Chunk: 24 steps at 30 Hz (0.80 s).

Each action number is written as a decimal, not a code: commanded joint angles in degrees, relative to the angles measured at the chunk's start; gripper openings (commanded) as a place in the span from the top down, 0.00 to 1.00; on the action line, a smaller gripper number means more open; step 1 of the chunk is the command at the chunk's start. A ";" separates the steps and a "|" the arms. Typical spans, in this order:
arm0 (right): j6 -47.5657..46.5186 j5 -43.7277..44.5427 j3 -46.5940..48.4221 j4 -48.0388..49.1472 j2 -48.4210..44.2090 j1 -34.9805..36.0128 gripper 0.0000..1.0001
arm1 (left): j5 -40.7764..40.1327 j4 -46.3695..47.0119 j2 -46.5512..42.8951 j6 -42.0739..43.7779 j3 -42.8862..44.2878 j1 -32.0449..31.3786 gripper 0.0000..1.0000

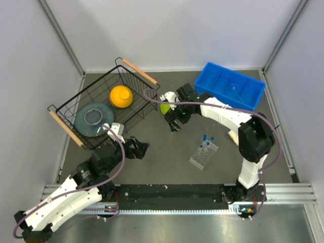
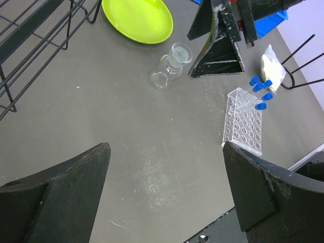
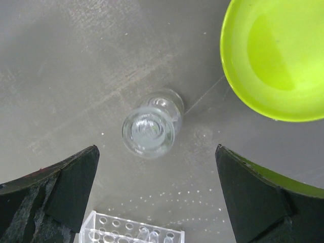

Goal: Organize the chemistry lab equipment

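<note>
Right hand [image 1: 174, 124] hovers above the tiny clear cup [image 3: 151, 126], fingers spread apart and empty. Cup stands upright on the table [image 2: 101, 101], just beside the lime-green plate [image 3: 273, 55]. Left hand [image 2: 166, 152] is spread apart, holding nothing. Clear grid rack [image 2: 245, 126] stands near the cup, with blue-capped tubes [image 2: 260, 88] at one end

- five blue-capped tubes [image 2: 267, 84]
- one clear plastic grid rack [image 2: 245, 124]
- one tiny clear cup [image 3: 149, 129]
- one white-filled packet [image 2: 271, 63]
- one lime-green plate [image 2: 136, 17]
- one orange dome [image 1: 121, 96]
- one wire basket [image 1: 85, 85]
- one grey dish [image 1: 81, 124]
- one blue bin [image 1: 238, 74]
</note>
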 commanded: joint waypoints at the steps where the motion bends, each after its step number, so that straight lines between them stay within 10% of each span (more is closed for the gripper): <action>1: 2.52 0.14 4.18 -0.01 3.10 1.79 0.01 | -0.55 1.55 -0.32 1.49 -0.97 0.24 0.01; 24: 3.48 3.57 4.71 2.72 10.31 3.99 0.25 | -0.29 2.16 -0.05 1.14 -2.29 0.24 0.01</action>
